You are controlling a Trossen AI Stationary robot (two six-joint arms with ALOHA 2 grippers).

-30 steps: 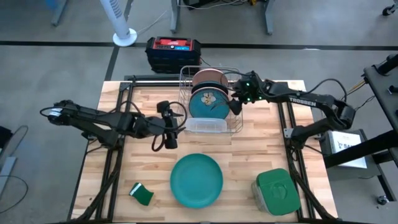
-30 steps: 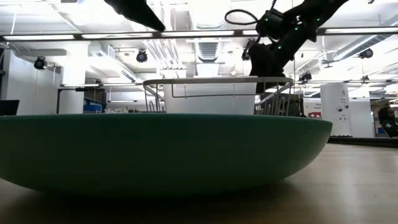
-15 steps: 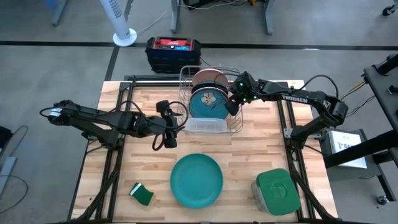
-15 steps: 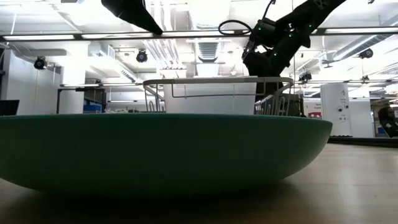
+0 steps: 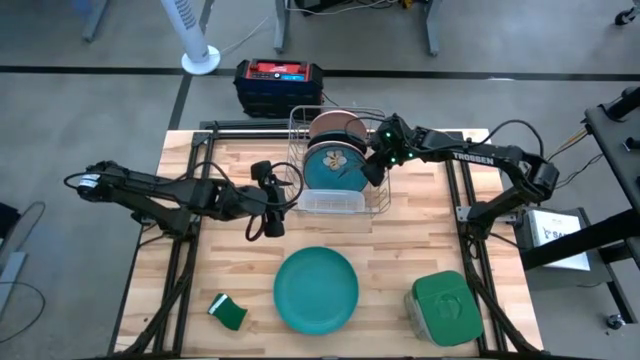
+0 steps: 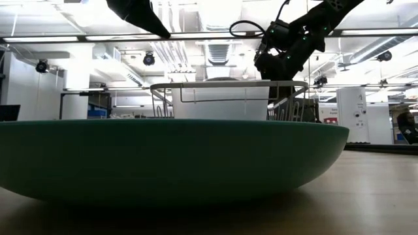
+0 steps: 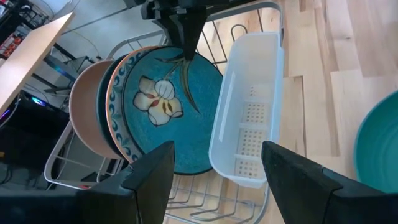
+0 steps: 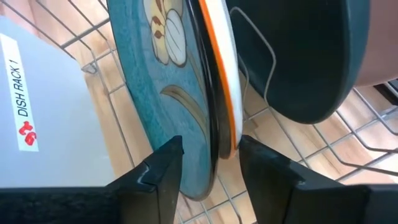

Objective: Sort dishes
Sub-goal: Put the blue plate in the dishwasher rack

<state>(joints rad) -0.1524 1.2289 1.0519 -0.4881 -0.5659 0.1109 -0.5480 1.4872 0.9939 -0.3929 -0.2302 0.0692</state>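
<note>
Your right pincer (image 8: 208, 163) stands open, holding nothing, its fingers straddling the rim of the blue flowered plate (image 5: 333, 165) upright in the wire rack (image 5: 380, 205); close squarely on that rim alone, clear of the plate (image 8: 221, 74) behind. The rack's white tray (image 8: 37, 124) reads "DISH RACK"; the arm (image 5: 480, 157) reads "TROSSEN". Your left pincer (image 5: 275, 212) waits open beside the rack, the green plate (image 5: 316, 289) flat on the surface (image 5: 400, 260).

A dish rack (image 5: 337, 165) sits at the table's (image 5: 190, 290) twelve o'clock edge, with plates (image 5: 333, 160) standing upright inside. Another plate (image 5: 316, 289) lies flat at six o'clock of it; a lidded container (image 5: 443, 309) lies at four, a sponge (image 5: 229, 311) at seven
</note>
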